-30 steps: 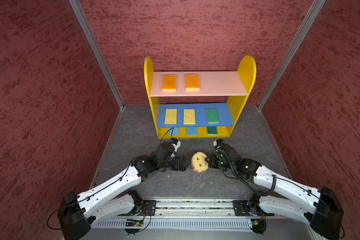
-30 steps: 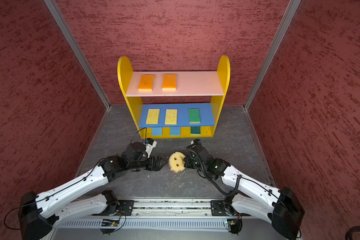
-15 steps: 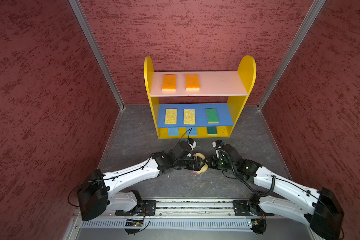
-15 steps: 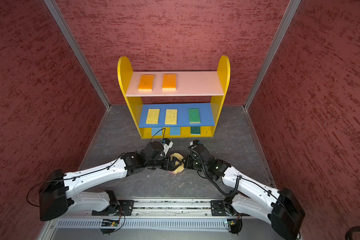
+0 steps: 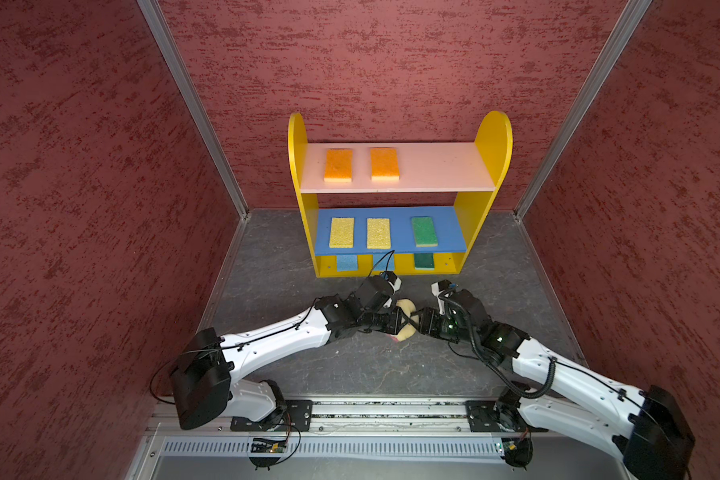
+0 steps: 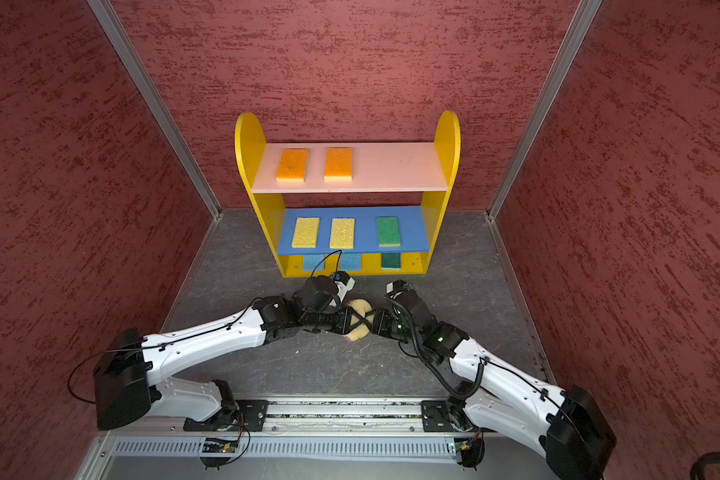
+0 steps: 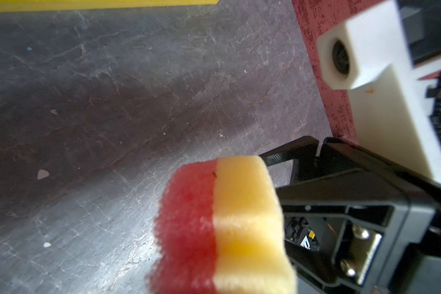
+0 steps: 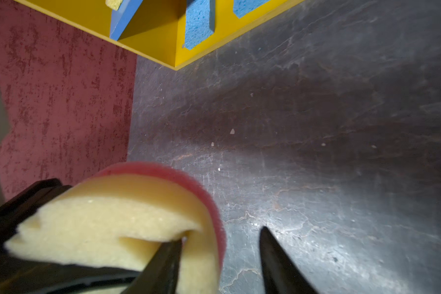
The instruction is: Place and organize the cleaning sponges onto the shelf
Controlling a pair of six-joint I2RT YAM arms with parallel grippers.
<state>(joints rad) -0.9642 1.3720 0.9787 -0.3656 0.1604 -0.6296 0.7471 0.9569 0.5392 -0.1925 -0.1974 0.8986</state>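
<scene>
Midway across the tabletop, between its front edge and the shelf standing at the back edge, your two claws meet at the round sponge, the one cleaning sponge not yet shelved. Your left claw is clenched on the foam, its black fingers showing in the right wrist view on either side of the buckled yellow pad; your right claw stands released, jaws spread, one finger tucked against a fold in the foam, the other clear of it. On the shelf lie the orange sponges on the pink top board, the yellow sponges and a green sponge on the blue middle board, the blue sponges and a darker green sponge on the yellow base.

What could spoil it from here, you may judge: the tucked finger may drag the sponge along as the right claw backs off, and the left claw bites soft, curled foam, which could spring free or twist on the way to the shelf; the claws are nearly touching, so a crooked retreat could knock them together.

A disc, the sponge has no real long axis; it is held on edge, its flat plane running roughly from front edge to back edge, yellow face toward your right claw, pink face away from it
</scene>
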